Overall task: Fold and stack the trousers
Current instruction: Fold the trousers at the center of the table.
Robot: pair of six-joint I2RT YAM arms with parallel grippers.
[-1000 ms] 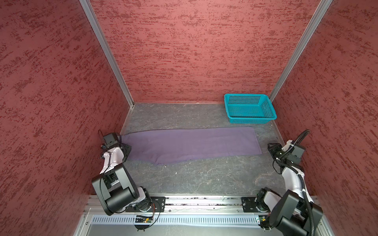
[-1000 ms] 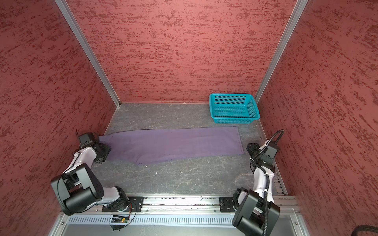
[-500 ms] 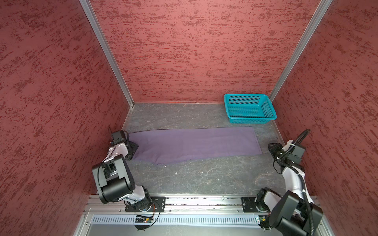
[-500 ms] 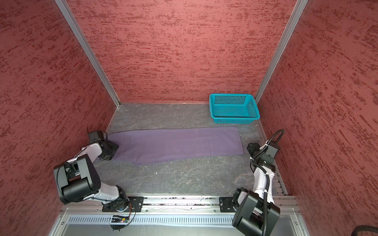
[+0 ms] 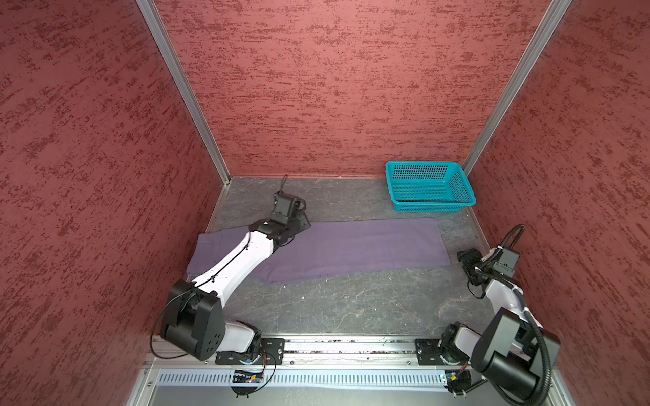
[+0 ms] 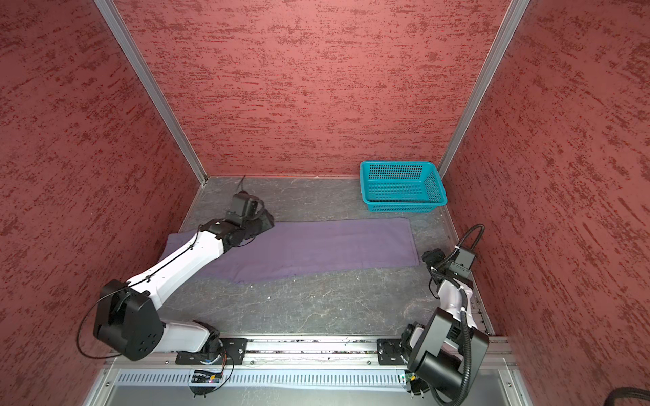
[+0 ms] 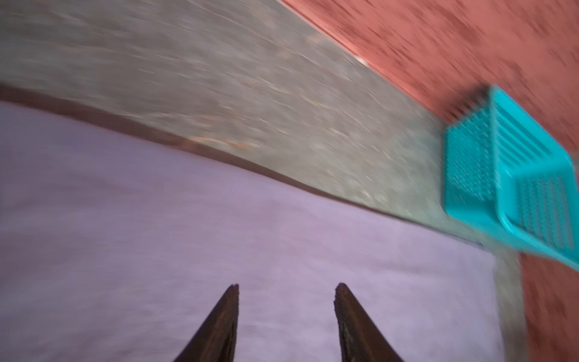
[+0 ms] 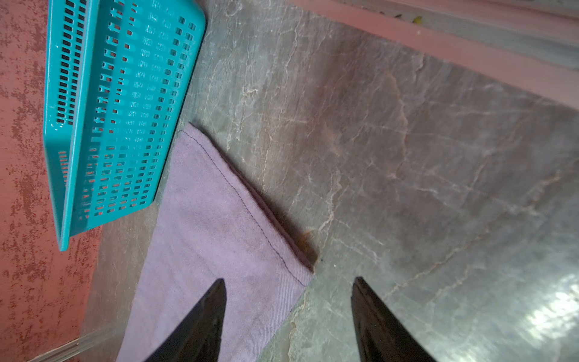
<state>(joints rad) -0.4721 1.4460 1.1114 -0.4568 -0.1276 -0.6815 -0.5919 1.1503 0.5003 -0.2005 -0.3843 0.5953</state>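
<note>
red textured walls box in your grey bench [image 5: 351, 309]. you have the trousers [image 5: 351, 246] lying flat in a long strip from the left edge toward the right edge, their hem near the basket [image 5: 432, 207] in the far right corner. your left end effector [image 7: 286, 286] hangs over the cloth, jaws parted with nothing between them. your right end effector [image 8: 289, 280] is spread and empty at the hem's near corner.

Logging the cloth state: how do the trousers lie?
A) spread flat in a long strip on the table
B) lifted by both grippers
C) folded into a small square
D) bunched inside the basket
A: the trousers lie flat as a long strip on the table, outside the teal basket.
</note>
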